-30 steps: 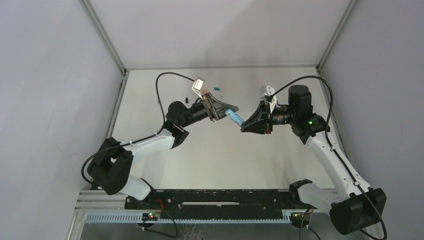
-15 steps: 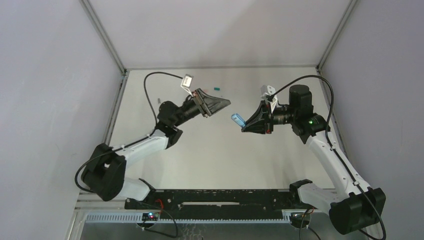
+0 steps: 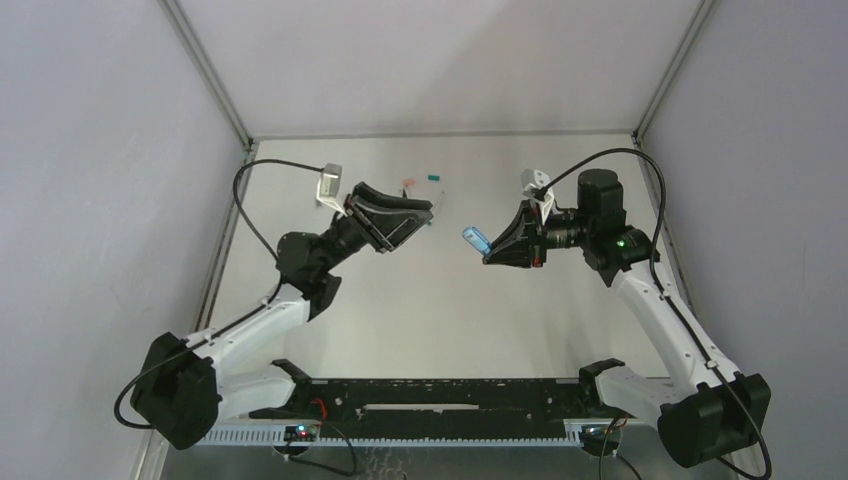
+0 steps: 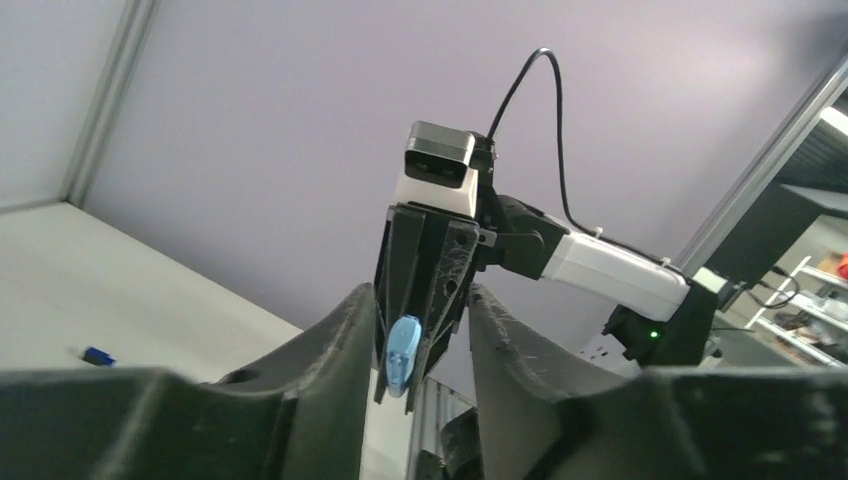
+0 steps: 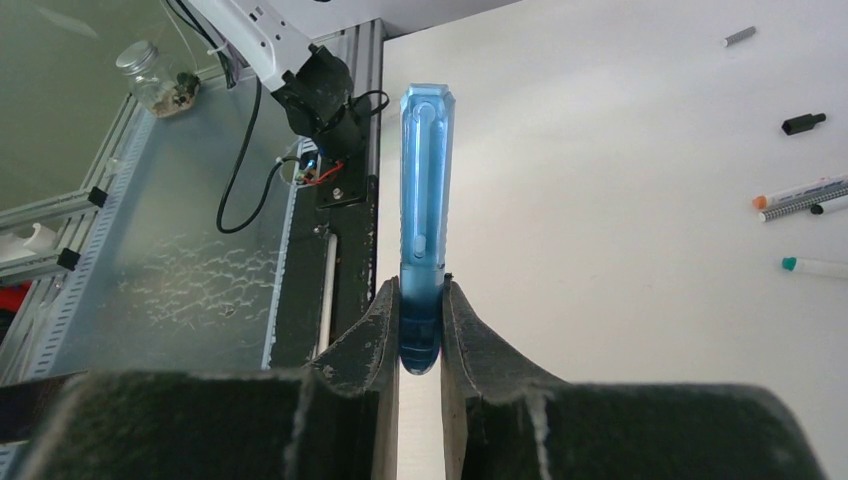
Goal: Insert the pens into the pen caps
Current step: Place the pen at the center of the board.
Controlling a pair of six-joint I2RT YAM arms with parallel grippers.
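Observation:
My right gripper (image 3: pixel 492 250) (image 5: pixel 420 292) is shut on the lower end of a thick light-blue pen (image 5: pixel 425 190) (image 3: pixel 475 240), held above the table and pointing left. My left gripper (image 3: pixel 412 230) (image 4: pixel 420 300) hangs open a short way to the left of it, facing the pen's tip (image 4: pixel 402 355), with nothing between its fingers. Thin pens (image 5: pixel 800 192) lie on the table, one with a teal tip (image 5: pixel 815 266). Small pen caps lie loose: teal (image 3: pixel 434 176), salmon (image 3: pixel 405 183), blue (image 4: pixel 95 355), black (image 5: pixel 803 123) and grey (image 5: pixel 738 37).
The white table (image 3: pixel 450 310) is walled in on the left, back and right. Both arm bases and a black rail (image 3: pixel 420 395) sit along its near edge. A cable (image 3: pixel 270 165) loops over the left arm.
The left gripper has opened and drawn back to the left, away from the light-blue pen. The right gripper still holds the pen in the same place.

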